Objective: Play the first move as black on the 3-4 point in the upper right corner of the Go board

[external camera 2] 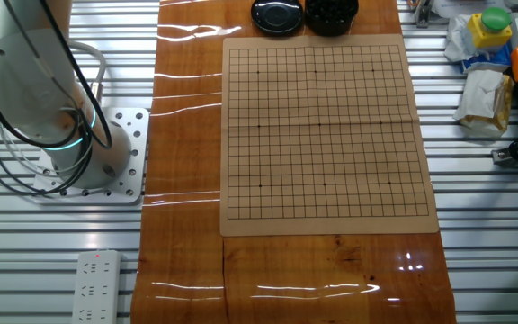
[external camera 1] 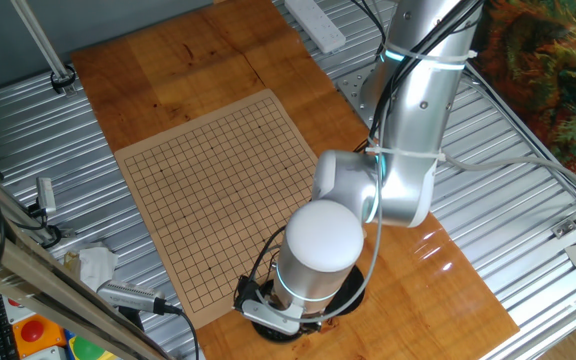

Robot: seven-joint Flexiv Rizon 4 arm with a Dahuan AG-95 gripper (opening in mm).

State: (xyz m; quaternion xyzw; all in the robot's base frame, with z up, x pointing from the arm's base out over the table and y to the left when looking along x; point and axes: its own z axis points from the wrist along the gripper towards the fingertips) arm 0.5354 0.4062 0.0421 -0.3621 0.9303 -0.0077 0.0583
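there, the bowl (external camera 2: 331,15) holds black stones beside its lid (external camera 2: 277,15); the claw's state can't be told.

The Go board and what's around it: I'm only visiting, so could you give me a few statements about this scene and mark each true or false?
1. The board has no stones on it. True.
2. A black lid lies beside a bowl of black stones past one edge of the board. True.
3. The end effector is placing a stone on the board's centre. False: the arm is bent down over the bowl end, and the end effector is hidden.
4. The board lies on bare metal slats. False: it lies on the wooden tabletop.
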